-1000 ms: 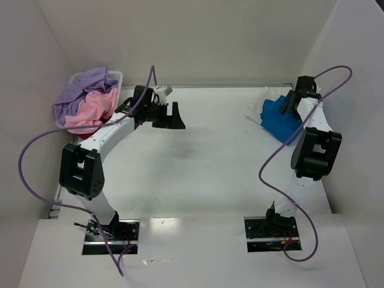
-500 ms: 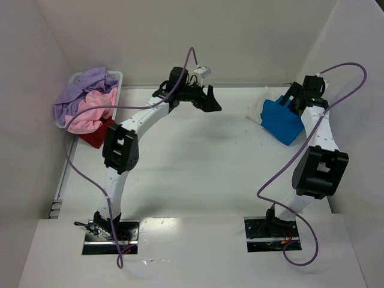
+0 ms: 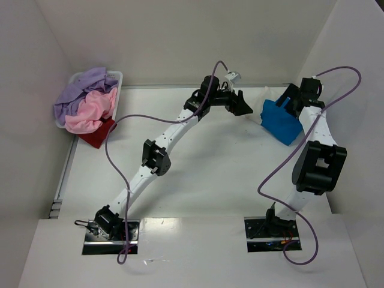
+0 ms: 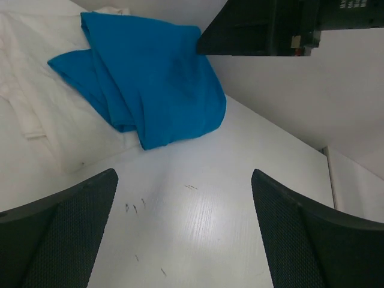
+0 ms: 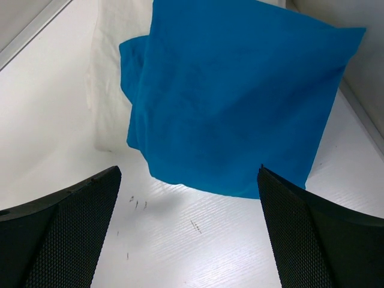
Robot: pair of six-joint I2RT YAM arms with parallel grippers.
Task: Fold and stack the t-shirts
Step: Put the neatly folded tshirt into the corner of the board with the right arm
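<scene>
We've got left gripper [image 4: 183,228] and right gripper [image 5: 189,228] jaws wide and empty, either side of the folded blue t-shirt [image 5: 240,102] atop the white t-shirt [image 5: 111,78], probably to square the stack.

Counter [image 3: 198,162]: white, matte surface, a few small dark scuff marks [image 4: 135,207] towards the far right corner. Far right corner: white t-shirt [image 4: 36,102] spread directly on the counter, with a folded blue t-shirt [image 4: 156,78] lying on top of it, its near edge reaching past the white cloth onto bare counter. Far left corner: white basket [image 3: 118,77] stands on the counter, heaped with a lavender shirt [image 3: 84,90] and a pink shirt [image 3: 93,111]; a dark red shirt [image 3: 95,135] sits at its near side, and whether it rests on the counter or hangs from the basket cannot be told.
</scene>
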